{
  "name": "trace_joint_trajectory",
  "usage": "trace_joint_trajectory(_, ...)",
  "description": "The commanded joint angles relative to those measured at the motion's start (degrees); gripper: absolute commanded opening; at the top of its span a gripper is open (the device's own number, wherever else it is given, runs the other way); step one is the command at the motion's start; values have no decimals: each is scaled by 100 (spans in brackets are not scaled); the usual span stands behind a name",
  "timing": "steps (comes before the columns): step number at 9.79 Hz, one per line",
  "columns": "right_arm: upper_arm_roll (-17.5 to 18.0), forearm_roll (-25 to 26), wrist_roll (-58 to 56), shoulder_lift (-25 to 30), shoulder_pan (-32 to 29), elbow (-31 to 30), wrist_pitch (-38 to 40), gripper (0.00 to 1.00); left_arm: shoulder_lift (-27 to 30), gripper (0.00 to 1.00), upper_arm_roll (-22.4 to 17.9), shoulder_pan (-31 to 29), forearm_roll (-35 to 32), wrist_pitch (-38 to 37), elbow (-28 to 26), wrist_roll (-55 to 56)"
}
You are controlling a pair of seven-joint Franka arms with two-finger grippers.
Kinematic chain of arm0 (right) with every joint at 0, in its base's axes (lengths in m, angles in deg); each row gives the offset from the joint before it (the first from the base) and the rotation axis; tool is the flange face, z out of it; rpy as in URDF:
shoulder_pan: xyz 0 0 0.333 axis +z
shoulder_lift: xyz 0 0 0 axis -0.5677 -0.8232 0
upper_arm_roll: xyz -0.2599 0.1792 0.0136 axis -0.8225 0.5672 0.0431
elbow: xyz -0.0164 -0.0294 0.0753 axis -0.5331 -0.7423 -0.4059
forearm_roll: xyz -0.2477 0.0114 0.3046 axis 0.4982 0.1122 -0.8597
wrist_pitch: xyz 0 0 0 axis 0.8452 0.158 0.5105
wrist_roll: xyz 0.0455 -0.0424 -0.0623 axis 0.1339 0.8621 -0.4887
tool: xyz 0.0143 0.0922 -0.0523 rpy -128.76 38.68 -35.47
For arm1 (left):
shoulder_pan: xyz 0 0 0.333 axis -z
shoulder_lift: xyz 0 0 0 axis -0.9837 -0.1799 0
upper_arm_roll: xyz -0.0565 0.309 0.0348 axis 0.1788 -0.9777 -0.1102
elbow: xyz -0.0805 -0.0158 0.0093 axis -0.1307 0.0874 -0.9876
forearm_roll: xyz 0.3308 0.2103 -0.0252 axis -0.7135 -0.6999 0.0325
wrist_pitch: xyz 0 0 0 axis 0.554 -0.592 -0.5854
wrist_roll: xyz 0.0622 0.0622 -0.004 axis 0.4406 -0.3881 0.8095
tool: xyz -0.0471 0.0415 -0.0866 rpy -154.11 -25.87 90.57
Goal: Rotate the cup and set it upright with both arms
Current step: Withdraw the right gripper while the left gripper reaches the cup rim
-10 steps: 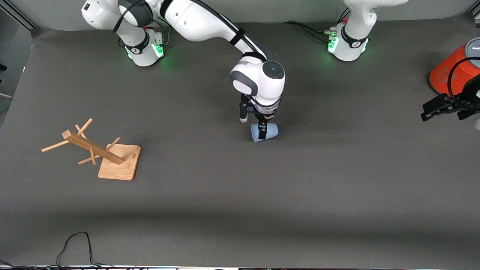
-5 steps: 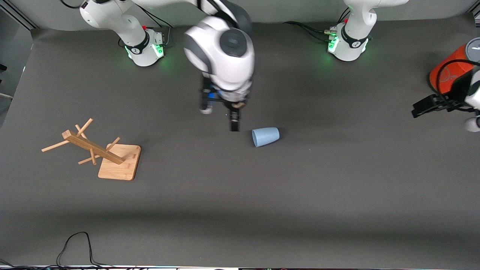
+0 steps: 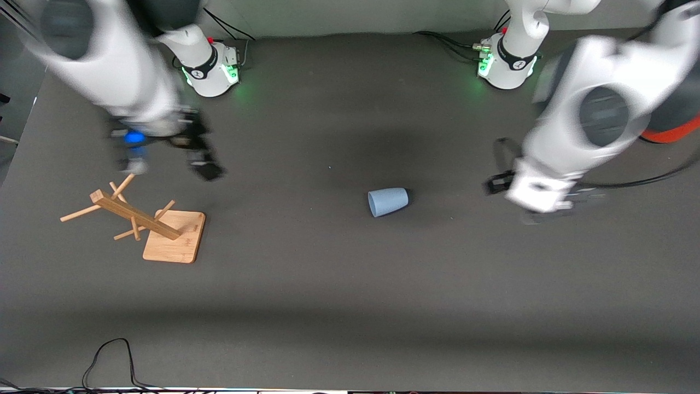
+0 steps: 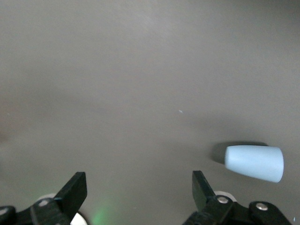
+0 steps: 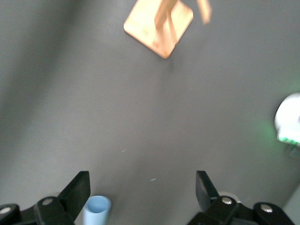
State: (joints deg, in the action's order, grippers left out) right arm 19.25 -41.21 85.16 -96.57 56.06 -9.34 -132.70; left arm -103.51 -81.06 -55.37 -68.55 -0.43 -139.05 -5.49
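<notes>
Since the earlier frame the right gripper had left the cup and moved above the wooden rack, jaws wide and empty. The left gripper, also wide, had come near the cup, which lay on its side mid-counter. It should probably grasp the cup's body squarely.

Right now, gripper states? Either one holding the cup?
Left gripper: open, holding nothing, up over the table toward the left arm's end.
Right gripper: open, empty, above the wooden rack.
Pale-blue cup: on its side, untouched.
</notes>
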Motion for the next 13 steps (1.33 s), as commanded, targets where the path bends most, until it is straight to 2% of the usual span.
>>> trace_joint_trajectory(1,77,-53,-2441,420,-922,-378,97,100,-1088,100,-97,699,-210,-110,939,1334)
trace_joint_trajectory(3,77,-35,-4008,517,-1669,-571,36,100,-2073,100,-105,1270,-358,-101,1756,2373)
trace_joint_trajectory(4,77,-35,-4633,526,-1951,-624,-42,100,-2347,100,-105,1543,-386,-58,1951,2526)
trace_joint_trajectory(6,77,-35,-5838,570,-2348,-834,-392,100,-2655,100,-123,2097,-621,301,1971,2911)
trace_joint_trajectory(8,77,-26,-7006,666,-2472,-1098,-824,100,-3007,100,-140,2555,-912,496,1979,3273)
trace_joint_trajectory(11,86,158,-8082,684,-2429,-1231,-1307,100,-3464,97,-140,2635,-1325,462,1962,3257)
trace_joint_trajectory(12,86,159,-8146,684,-2403,-1231,-1396,100,-3527,75,-149,2662,-1352,418,1962,3257)
trace_joint_trajectory(13,86,150,-8138,684,-2342,-1205,-1414,100,-3527,37,-158,2645,-1353,400,1971,3239)
